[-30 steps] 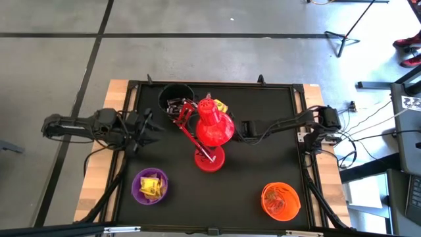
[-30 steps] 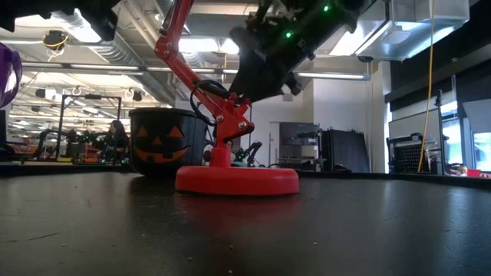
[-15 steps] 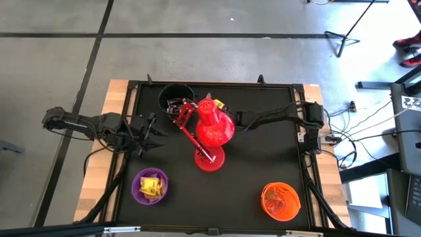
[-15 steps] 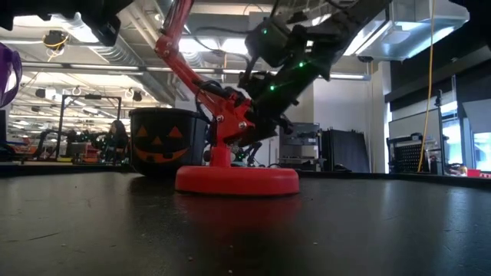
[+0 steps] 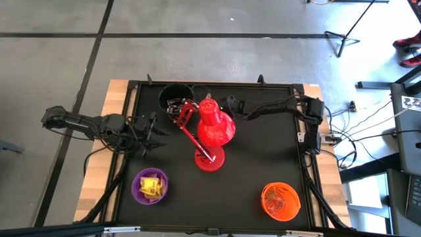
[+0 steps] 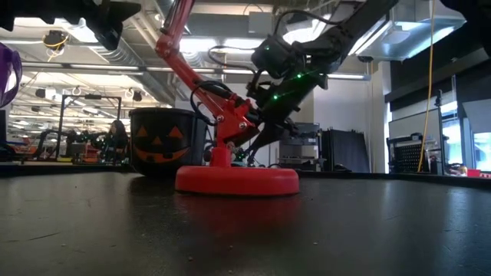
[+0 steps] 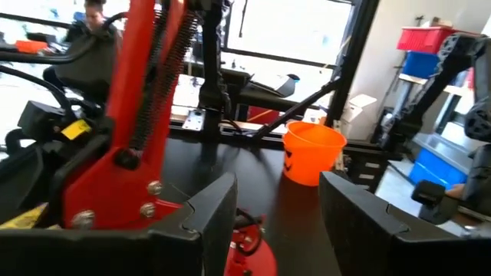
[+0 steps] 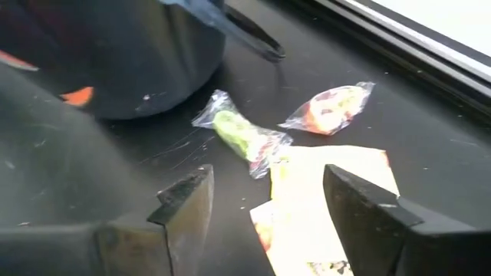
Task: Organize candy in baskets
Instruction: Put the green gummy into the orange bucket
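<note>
Loose candy lies on the black table mat behind the red lamp's head: a green sweet in clear wrap (image 8: 239, 138), an orange-pink one (image 8: 330, 107) and a flat yellow wrapper (image 8: 326, 203). My right gripper (image 8: 267, 180) stands open and slants down just above them, beside the black basket (image 5: 175, 97), touching nothing. The purple basket (image 5: 150, 185) holds yellow candy. The orange basket (image 5: 281, 201) stands at the near right. At the table's left, my left gripper (image 5: 152, 130) is open and level, with nothing between its fingers.
The red desk lamp stands mid-table, its base (image 5: 209, 158) toward the near side and its head (image 5: 215, 125) close beside my right gripper. Its arm (image 7: 142, 107) rises just in front of my left gripper. A raised dark frame (image 5: 217, 83) borders the table.
My right gripper has gone from the right side of the lamp's head toward the far edge and somewhat left, and has come down behind the head, close to the black basket.
</note>
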